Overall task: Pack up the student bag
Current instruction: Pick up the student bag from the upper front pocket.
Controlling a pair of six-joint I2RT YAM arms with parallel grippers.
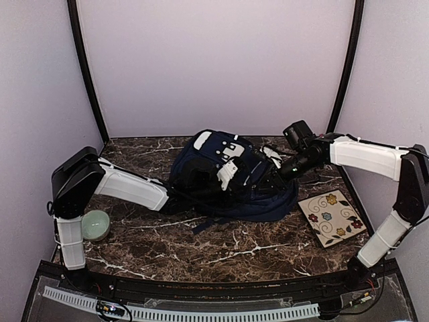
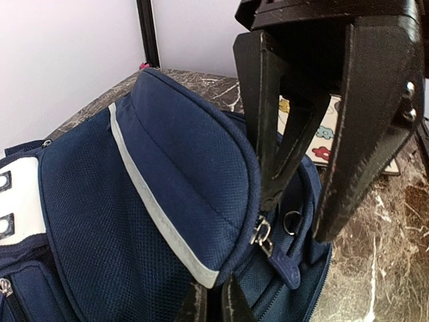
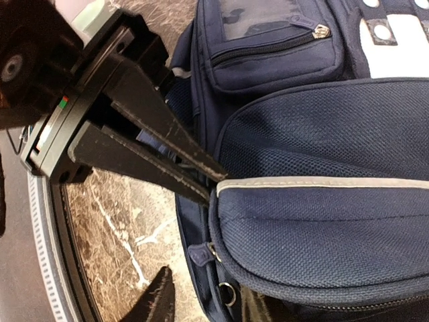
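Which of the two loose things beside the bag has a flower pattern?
The square tile to the right of the bag. The other, a round thing at the left, is plain pale green with no pattern.

Soft, even light falls from above; the pale walls are bright, and the dark marble table (image 1: 201,248) takes only faint, diffuse shadows beneath the arms. From overhead the student bag (image 1: 231,178) reads almost black, its folds losing detail, and the black side posts bow outward with lens distortion. In the left wrist view the right gripper (image 2: 295,221) is a dark silhouette against a washed-out wall. In the right wrist view the bag's mesh is sharp, while the left gripper (image 3: 213,188) softens toward its body
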